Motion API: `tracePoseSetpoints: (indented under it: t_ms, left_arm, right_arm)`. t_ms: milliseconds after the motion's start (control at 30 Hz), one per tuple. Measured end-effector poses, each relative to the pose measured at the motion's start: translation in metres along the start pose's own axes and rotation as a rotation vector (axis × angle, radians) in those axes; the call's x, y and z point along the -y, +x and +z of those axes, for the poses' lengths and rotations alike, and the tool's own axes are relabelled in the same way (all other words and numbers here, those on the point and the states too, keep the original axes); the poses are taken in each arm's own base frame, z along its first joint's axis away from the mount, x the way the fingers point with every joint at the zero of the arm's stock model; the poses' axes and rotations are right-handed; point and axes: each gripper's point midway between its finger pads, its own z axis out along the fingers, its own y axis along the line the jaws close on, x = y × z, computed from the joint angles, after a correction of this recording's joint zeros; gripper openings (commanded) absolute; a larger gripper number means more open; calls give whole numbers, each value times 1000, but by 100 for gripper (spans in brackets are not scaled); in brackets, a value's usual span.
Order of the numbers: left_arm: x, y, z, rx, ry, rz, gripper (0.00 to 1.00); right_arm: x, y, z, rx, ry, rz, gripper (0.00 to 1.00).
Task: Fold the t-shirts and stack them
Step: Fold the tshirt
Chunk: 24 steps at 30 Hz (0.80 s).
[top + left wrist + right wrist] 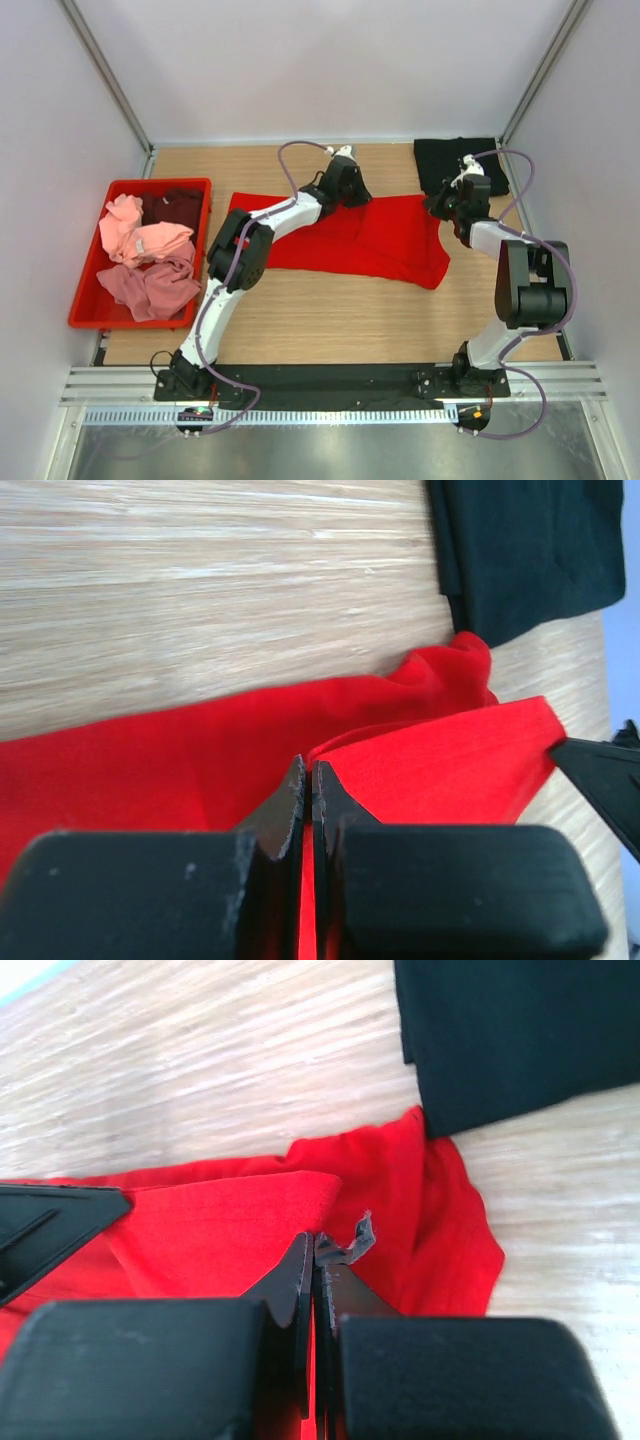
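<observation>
A bright red t-shirt [375, 245] lies spread across the middle of the wooden table. My left gripper [356, 195] is at its back edge, shut on a raised fold of the red cloth [430, 770]; red fabric shows between the jaws [309, 775]. My right gripper [443, 213] is at the shirt's back right corner, also shut on the red cloth [315, 1245], with a sleeve [450, 1230] bunched beside it. A folded black t-shirt [455, 162] lies flat at the back right, just beyond both grippers [530, 550] [510, 1030].
A red plastic crate [160, 183] stands at the left and holds a light pink shirt [125, 228], a dusty rose shirt [150, 287] and a dark maroon shirt [178, 207]. White walls enclose the table on three sides.
</observation>
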Motion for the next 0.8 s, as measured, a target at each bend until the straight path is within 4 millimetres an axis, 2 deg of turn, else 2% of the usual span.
tracePoseSetpoints:
  t_ms: [133,533,800]
  left_arm:
    - [-7,0,1,13,-29,-3,0]
    - [-30,0,3,55,-121,-35,0]
    - [-34,-2,3,68,-145,-48,2]
  right_arm:
    - [-5,-3,5,16,-34,-13,1]
    - [-5,15,22,-33,-69,-26,1]
    - [-12,4,29,-8,-96,-39,4]
